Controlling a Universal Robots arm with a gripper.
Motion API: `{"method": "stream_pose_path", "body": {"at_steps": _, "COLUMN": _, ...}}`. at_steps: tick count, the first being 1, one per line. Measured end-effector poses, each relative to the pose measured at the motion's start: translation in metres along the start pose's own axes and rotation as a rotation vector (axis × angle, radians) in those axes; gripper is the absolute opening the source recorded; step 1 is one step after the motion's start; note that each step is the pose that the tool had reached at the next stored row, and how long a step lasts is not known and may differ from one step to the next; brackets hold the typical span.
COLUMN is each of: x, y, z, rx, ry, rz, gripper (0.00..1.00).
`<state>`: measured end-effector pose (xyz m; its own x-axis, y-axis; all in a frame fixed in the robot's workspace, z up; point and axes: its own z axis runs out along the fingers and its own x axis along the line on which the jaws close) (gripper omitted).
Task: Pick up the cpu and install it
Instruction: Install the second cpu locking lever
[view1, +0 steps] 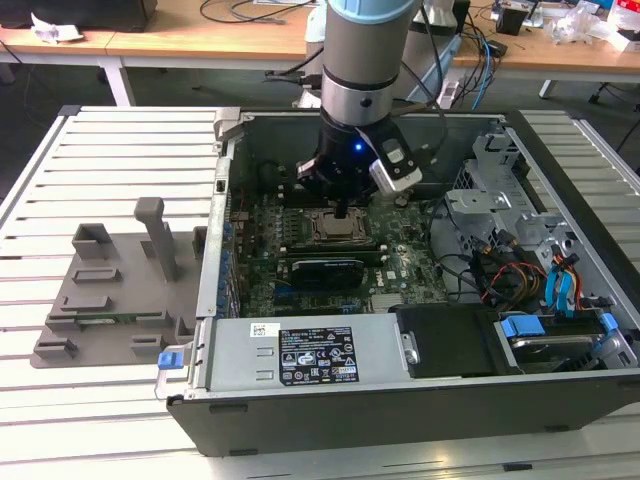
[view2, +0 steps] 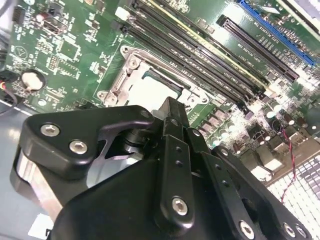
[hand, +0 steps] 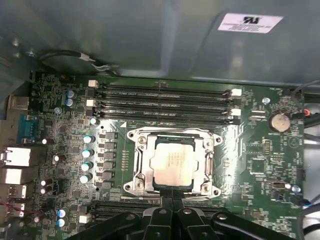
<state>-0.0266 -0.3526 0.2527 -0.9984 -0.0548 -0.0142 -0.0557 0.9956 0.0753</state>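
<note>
In the exterior view the gripper hangs low inside the open computer case, right over the cpu in its socket. In the second wrist view its black fingers look pressed together, holding nothing. In the first wrist view the shiny cpu lies flat inside the metal socket frame on the green motherboard.

Printed white sticker on case wall, dark label on power supply, markings on cpu: none legible.
</note>
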Motion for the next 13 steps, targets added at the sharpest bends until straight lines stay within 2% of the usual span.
{"method": "stream_pose_path", "body": {"at_steps": 3, "x": -0.0035, "y": 0.0046, "z": -0.0126, "rx": 0.0098, "ry": 0.0006, "rz": 0.000, "gripper": 0.11}}
{"method": "stream_pose_path", "body": {"at_steps": 5, "x": -0.0052, "y": 0.0083, "z": -0.0200, "rx": 0.0118, "ry": 0.0008, "rz": 0.000, "gripper": 0.11}}
{"method": "stream_pose_path", "body": {"at_steps": 13, "x": -0.0054, "y": 0.0093, "z": -0.0216, "rx": 0.0092, "ry": 0.0006, "rz": 0.000, "gripper": 0.11}}
